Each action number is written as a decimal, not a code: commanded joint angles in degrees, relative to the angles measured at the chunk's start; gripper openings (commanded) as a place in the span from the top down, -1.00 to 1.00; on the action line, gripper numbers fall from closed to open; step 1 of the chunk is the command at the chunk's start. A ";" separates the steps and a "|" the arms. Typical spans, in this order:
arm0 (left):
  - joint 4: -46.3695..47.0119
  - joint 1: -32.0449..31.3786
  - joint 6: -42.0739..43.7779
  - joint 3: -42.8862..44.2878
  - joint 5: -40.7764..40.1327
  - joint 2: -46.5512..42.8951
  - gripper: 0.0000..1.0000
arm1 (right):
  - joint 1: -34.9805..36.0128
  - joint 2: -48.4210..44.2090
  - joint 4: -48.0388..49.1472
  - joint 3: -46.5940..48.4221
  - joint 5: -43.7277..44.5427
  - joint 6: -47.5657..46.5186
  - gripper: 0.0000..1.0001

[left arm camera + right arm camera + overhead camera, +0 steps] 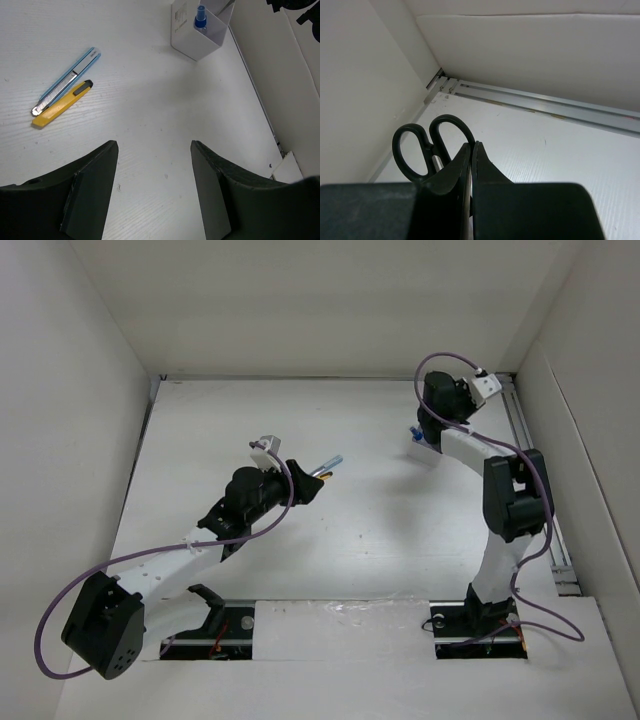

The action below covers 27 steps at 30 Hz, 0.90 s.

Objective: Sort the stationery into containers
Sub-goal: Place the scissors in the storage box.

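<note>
My left gripper (155, 150) is open and empty, low over the white table. Ahead of it to the left lie a silver-blue utility knife and, touching it, a shorter yellow one (62, 103). The silver-blue knife also shows in the top view (328, 462) just past my left gripper (305, 480). The white container (192, 40) stands far ahead with a blue-capped bottle (200, 20) upright inside it. My right gripper (471, 147) is shut on the black-handled scissors (415, 150), whose handle loops stick out to the left. In the top view it hangs over the container (432, 453).
White walls close in the table on the left, back and right. An aluminium rail (545, 102) runs along the right wall's foot and also shows in the top view (535, 470). The right arm (510, 500) stands along the table's right side.
</note>
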 commanded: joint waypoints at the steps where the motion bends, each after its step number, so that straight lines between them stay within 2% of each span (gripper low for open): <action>1: 1.79 -0.13 0.89 1.55 -0.12 0.00 -0.13 | 0.85 0.02 2.80 0.96 2.19 0.11 0.99; 6: 1.79 -0.13 0.89 1.55 -0.12 0.00 -0.13 | 1.90 1.25 2.80 0.96 3.33 0.11 0.84; 7: 1.79 -0.13 0.89 1.55 -0.12 0.00 -0.13 | 1.90 1.25 2.80 0.96 3.33 0.11 0.76; 8: 1.79 -0.13 0.89 1.55 -0.12 0.00 -0.13 | 1.90 1.25 2.80 0.96 3.94 0.11 0.56; 11: 1.79 -0.13 0.89 1.55 -0.12 0.00 -0.13 | 2.43 -0.85 2.80 -0.09 3.95 0.11 0.30; 12: 1.79 -0.13 0.89 1.55 -0.12 0.00 -0.13 | 3.04 -1.64 2.80 -0.09 3.95 0.11 0.15; 15: 1.79 -0.13 1.42 1.55 -0.65 0.00 -0.06 | 3.66 -5.07 2.80 -1.41 2.20 0.11 -0.04; 20: 0.48 -0.13 1.42 2.08 -2.66 0.00 0.10 | 7.95 -10.87 -3.17 -2.63 -0.52 5.11 -0.04; 21: 0.47 -0.13 1.42 2.08 -2.67 0.00 0.15 | 8.75 -13.23 -6.14 -3.42 -1.06 6.52 -0.01; 22: -0.05 -0.13 2.03 2.08 -3.54 0.70 0.19 | 9.54 -14.56 -7.74 -3.43 -1.76 9.66 0.17; 24: -1.28 -0.13 2.03 3.74 -4.60 2.19 0.31 | 11.91 -17.28 -13.17 -5.62 -7.10 13.28 0.41; 25: -1.29 -0.13 2.73 3.75 -5.13 2.90 0.47 | 12.71 -19.99 -15.03 -6.33 -9.13 16.87 0.77; 26: -1.90 -0.13 3.34 4.44 -5.74 4.56 0.55 | 13.32 -21.33 -17.13 -7.03 -10.97 19.25 0.95; 27: -2.51 -0.13 3.35 4.45 -5.75 5.62 0.64 | 14.11 -22.65 -19.07 -7.91 -16.04 21.28 1.00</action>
